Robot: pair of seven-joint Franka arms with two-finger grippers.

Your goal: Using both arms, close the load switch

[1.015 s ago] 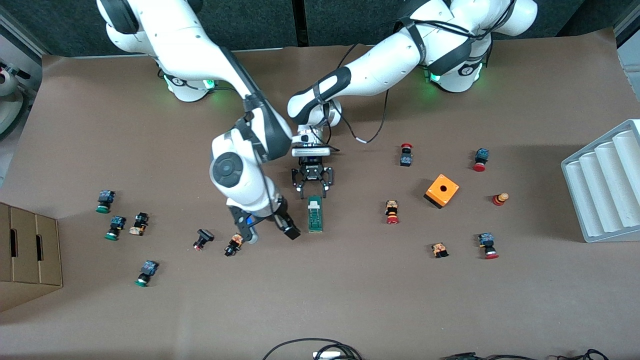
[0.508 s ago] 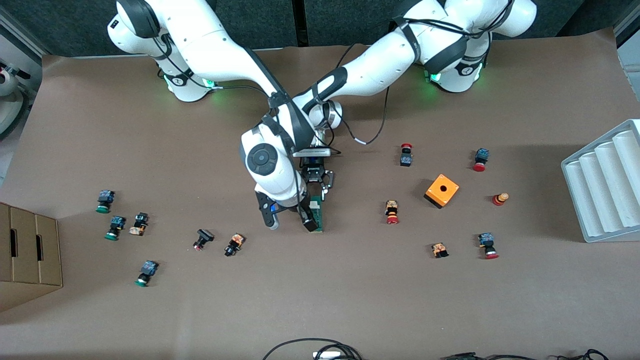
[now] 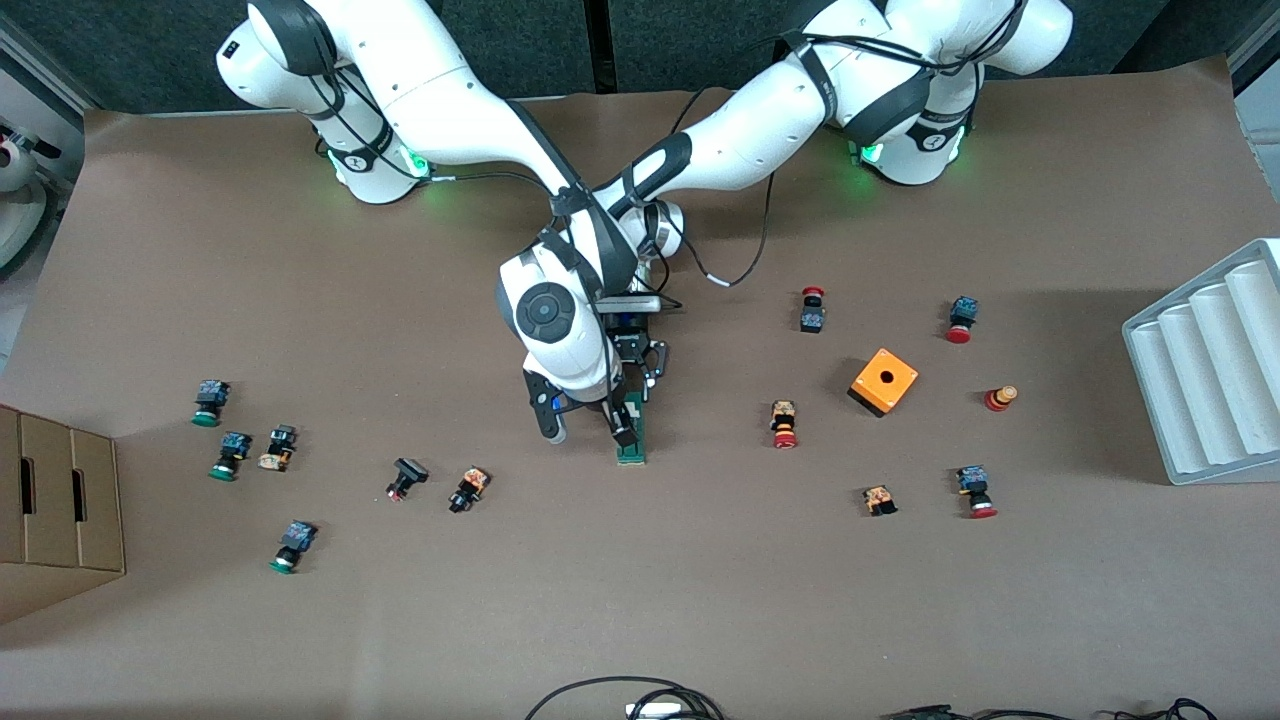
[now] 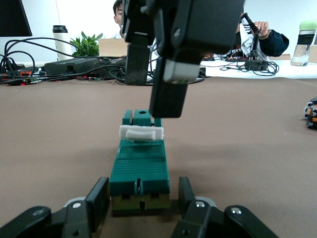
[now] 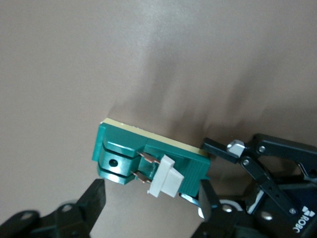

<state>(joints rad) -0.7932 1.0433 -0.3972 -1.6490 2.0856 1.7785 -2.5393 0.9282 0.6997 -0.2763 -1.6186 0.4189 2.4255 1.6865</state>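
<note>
The green load switch [image 3: 632, 447] lies on the brown table, mostly covered by the two hands. Its white tab [image 4: 141, 133] sits on top, partway along it. My left gripper [image 3: 631, 378] is open and low at the switch's end farther from the front camera. In the left wrist view [image 4: 141, 197] its fingers [image 4: 97, 202] flank that end with small gaps. My right gripper [image 3: 585, 424] is open over the switch. In the right wrist view [image 5: 151, 197] the switch [image 5: 130, 148] and tab [image 5: 166, 179] show between its fingers [image 5: 208, 199].
An orange cube [image 3: 883, 381] with a hole and several push-buttons [image 3: 784, 423] lie toward the left arm's end. More push-buttons [image 3: 468, 488] lie toward the right arm's end. A cardboard box [image 3: 55, 510] and a white ribbed tray [image 3: 1210, 365] stand at the table's ends.
My right arm has moved a little sideways and down, and its open gripper is now over the switch. My left gripper has stayed at the switch's end.
</note>
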